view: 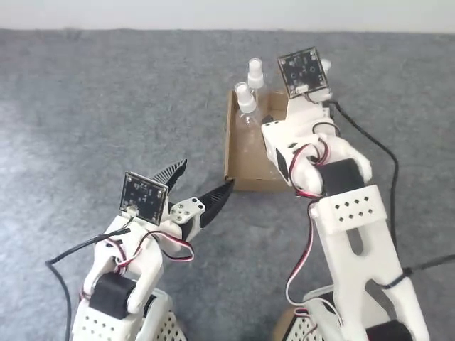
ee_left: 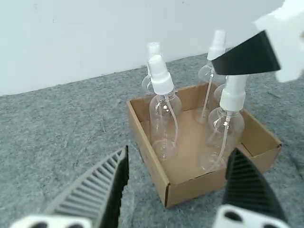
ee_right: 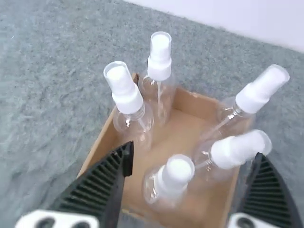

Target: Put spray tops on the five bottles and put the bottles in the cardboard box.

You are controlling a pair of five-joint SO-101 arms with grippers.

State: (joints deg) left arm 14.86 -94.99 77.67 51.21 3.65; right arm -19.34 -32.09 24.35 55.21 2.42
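A cardboard box (view: pixel 229 135) stands on grey carpet with several clear bottles upright or leaning inside, each with a white spray top. In the right wrist view I look down on them: one bottle (ee_right: pixel 124 102) at the box wall, another (ee_right: pixel 159 61) behind it, others (ee_right: pixel 237 147) nearer. My right gripper (ee_right: pixel 194 151) hangs open just above the box (ee_right: pixel 185 126), holding nothing. My left gripper (view: pixel 207 174) is open and empty on the carpet side of the box, fingertips near its corner. From the left wrist, the box (ee_left: pixel 190 187) and a tall bottle (ee_left: pixel 164 109) lie beyond my left gripper (ee_left: pixel 179 154).
The right arm (view: pixel 334 177) leans over the box from the near right, with its wrist camera (view: pixel 306 71) above the bottles. One black right finger (ee_left: pixel 247 56) shows over the box. Grey carpet (view: pixel 106 106) stretches to the left; a pale wall bounds the far edge.
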